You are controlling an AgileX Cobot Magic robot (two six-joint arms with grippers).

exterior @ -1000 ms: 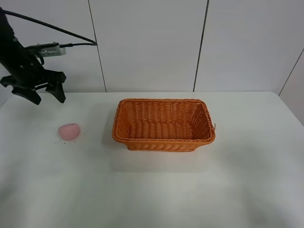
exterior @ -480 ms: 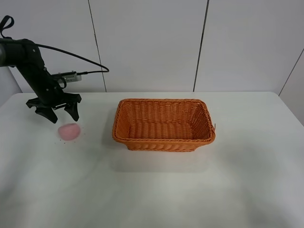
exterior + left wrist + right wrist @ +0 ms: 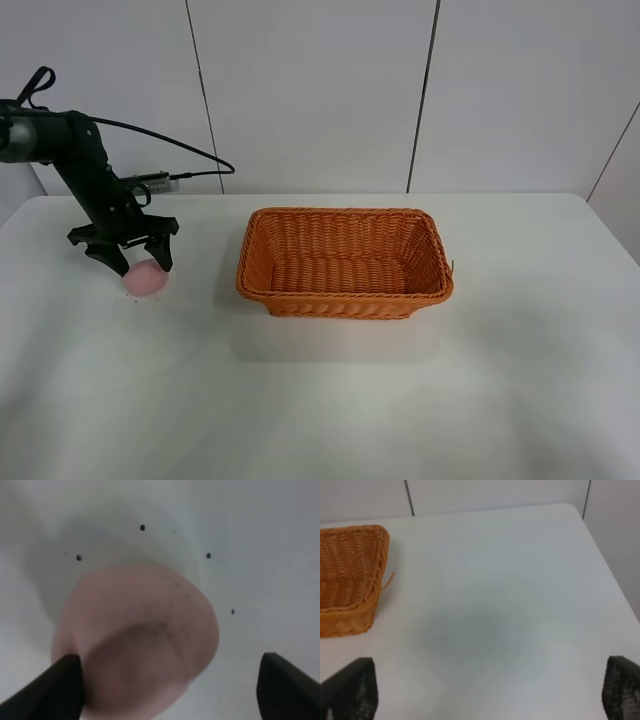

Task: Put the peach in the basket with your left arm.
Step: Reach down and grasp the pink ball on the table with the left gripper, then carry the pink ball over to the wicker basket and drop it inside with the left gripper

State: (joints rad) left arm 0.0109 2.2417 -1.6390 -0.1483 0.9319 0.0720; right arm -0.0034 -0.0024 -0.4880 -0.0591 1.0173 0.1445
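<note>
We log left gripper [image 3: 143, 264] spread wide, 2 prongs straddling peach [image 3: 146, 281] on white table [image 3: 330, 400], basket [image 3: 345, 297] well apart, right gripper [image 3: 485, 690] also spread wide near basket.

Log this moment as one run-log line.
phase: pre-grasp | left gripper: open, straddling peach on table | peach: not lifted | basket: empty | right gripper: open, over bare table

L gripper [image 3: 142, 266] low, prongs spread
</note>
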